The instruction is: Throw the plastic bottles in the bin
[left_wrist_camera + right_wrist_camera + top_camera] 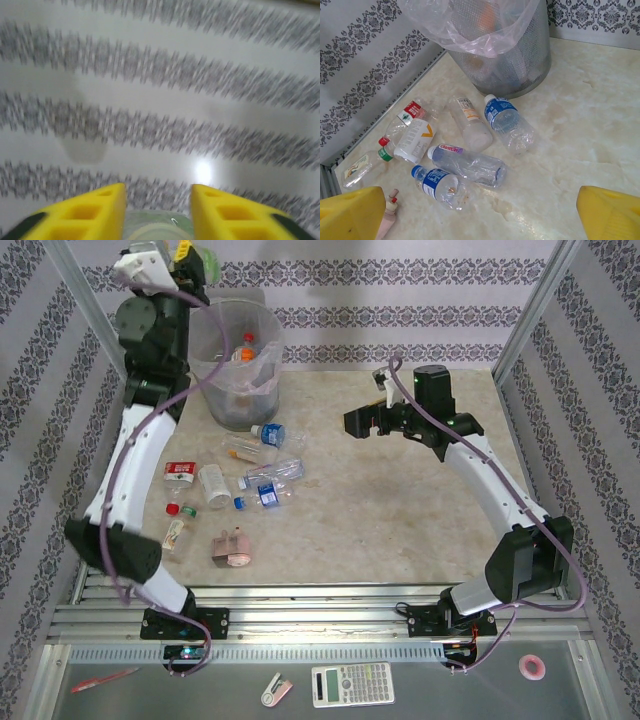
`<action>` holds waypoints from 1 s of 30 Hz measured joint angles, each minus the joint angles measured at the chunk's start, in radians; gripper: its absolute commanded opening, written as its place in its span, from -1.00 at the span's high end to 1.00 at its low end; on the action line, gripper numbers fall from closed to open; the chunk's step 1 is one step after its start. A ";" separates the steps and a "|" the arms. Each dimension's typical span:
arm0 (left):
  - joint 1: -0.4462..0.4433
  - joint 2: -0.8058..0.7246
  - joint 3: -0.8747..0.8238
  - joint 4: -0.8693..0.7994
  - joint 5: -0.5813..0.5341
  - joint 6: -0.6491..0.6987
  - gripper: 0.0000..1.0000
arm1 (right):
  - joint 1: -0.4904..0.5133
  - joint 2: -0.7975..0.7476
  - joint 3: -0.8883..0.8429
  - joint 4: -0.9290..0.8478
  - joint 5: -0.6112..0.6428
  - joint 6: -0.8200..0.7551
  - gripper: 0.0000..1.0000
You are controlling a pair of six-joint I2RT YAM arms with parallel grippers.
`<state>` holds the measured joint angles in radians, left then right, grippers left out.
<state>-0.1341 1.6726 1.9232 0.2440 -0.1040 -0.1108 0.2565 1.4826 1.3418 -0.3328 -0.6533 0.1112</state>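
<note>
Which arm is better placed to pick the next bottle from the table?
Right. Its open fingers hover facing the loose bottles; the left fingers are raised near the bin with a bottle between them.

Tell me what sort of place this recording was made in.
Probably a lab robot cell, not a home: an aluminium frame holds printed wallpaper panels around a marble-look table, with a calculator on the front ledge.

Pink lumpy object [231, 547] on the table [400, 510]; calculator [352, 684] (grey) on front shelf.
</note>
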 measured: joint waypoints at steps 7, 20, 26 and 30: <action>0.056 0.278 0.337 -0.467 0.092 -0.171 -1.00 | -0.009 -0.034 -0.009 -0.053 -0.019 -0.010 -0.95; -0.035 0.032 0.525 -0.694 0.155 -0.185 -1.00 | -0.025 -0.088 -0.079 -0.059 -0.040 0.005 -0.95; -0.076 -0.206 0.241 -0.770 0.152 -0.178 -1.00 | -0.022 -0.040 -0.079 -0.061 -0.062 0.033 -0.95; -0.076 -0.354 -0.014 -0.845 0.154 -0.225 -1.00 | 0.003 -0.028 -0.079 -0.077 -0.066 0.036 -0.95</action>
<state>-0.2096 1.3182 1.9087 -0.6006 0.0498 -0.3355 0.2592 1.4548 1.2625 -0.4099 -0.7189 0.1474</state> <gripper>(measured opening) 0.998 0.977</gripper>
